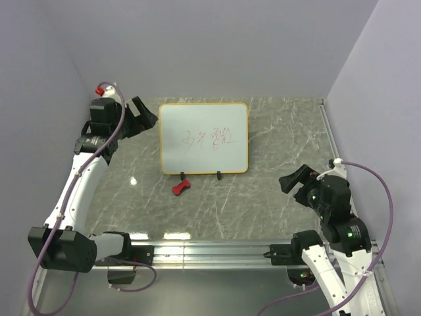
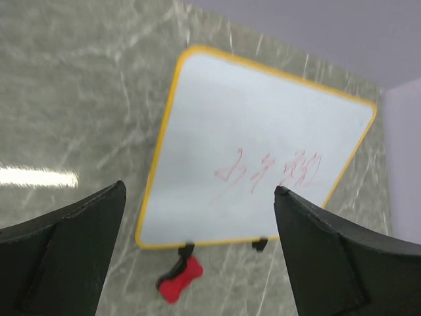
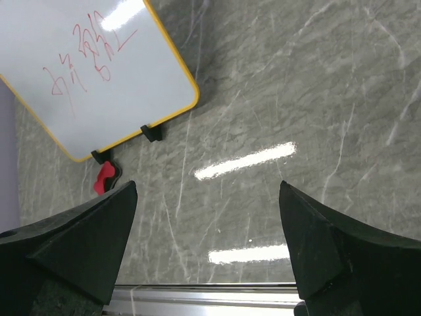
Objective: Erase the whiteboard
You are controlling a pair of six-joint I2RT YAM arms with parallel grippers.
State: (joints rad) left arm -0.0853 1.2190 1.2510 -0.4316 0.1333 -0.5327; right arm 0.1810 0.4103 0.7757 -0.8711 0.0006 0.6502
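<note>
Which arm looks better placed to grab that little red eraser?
Probably left: the left claw, open, is nearer the eraser, which lies toward its side; the right claw is farther off.

The left arm [image 1: 79,187] and right arm [image 1: 335,197] share white links [image 1: 322,263], black joint housings [image 1: 62,249], loose mauve cables [image 1: 391,204] and black wedge-shaped fingers [image 2: 66,257]; green lights [image 1: 346,232] dot the right.

The whiteboard [image 1: 204,138] is propped up on the table [image 1: 283,151], towards the far side; the eraser [image 1: 181,187] is set just beside its near edge.
</note>
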